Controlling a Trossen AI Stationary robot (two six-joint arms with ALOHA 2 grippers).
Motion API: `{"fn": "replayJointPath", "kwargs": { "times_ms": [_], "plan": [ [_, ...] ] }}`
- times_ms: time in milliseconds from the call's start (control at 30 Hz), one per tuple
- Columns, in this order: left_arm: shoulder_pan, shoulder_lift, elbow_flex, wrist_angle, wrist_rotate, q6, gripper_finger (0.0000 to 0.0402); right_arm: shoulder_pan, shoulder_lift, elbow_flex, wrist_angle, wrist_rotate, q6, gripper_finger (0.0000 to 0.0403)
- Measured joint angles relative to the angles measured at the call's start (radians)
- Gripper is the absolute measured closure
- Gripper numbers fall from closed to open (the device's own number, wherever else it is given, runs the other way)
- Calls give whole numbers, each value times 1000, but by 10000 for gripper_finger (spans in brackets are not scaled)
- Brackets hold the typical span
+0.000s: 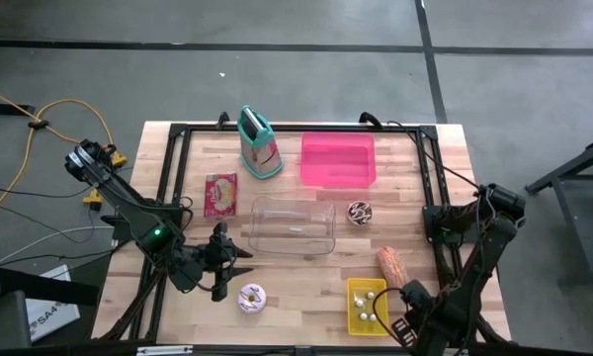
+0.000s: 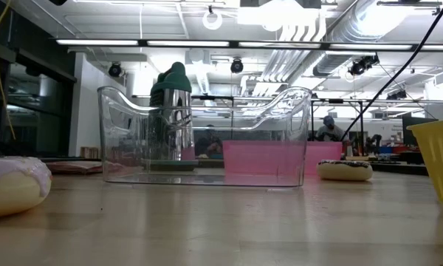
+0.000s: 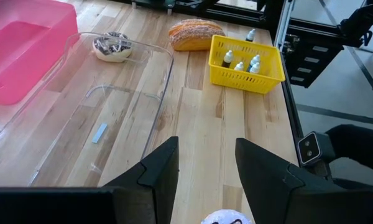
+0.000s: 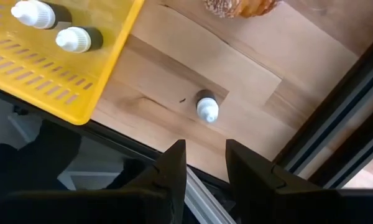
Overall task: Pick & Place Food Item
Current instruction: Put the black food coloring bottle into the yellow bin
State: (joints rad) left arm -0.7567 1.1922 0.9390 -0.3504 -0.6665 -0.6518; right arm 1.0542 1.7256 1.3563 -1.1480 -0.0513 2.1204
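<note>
Nearby, left tool (image 1: 229, 263) above donut (image 1: 251, 298)

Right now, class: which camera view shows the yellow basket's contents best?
The left wrist view: it looks down into the yellow basket, showing small white-capped bottles inside. The high view shows them tiny, the right wrist view one corner with two bottles, and the low view only a wall.

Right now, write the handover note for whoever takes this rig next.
Left claw: open, empty, high over the table between the clear bin and the pink-frosted donut.
Right claw: open, empty, moving slowly above the table's near right edge by the yellow basket.
Food: chocolate donut beside the clear bin, bread roll above the basket, all on the table.
Done: nothing placed; the clear bin and pink bin hold no food.
Left: grasp an item and place it.
</note>
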Motion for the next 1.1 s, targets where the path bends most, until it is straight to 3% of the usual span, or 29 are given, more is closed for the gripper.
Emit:
{"fn": "replayJointPath", "kwargs": {
  "times_ms": [1100],
  "plan": [
    [0, 0, 0, 0, 0, 0, 249, 32, 83, -41, 81, 26, -25, 302]
  ]
}}
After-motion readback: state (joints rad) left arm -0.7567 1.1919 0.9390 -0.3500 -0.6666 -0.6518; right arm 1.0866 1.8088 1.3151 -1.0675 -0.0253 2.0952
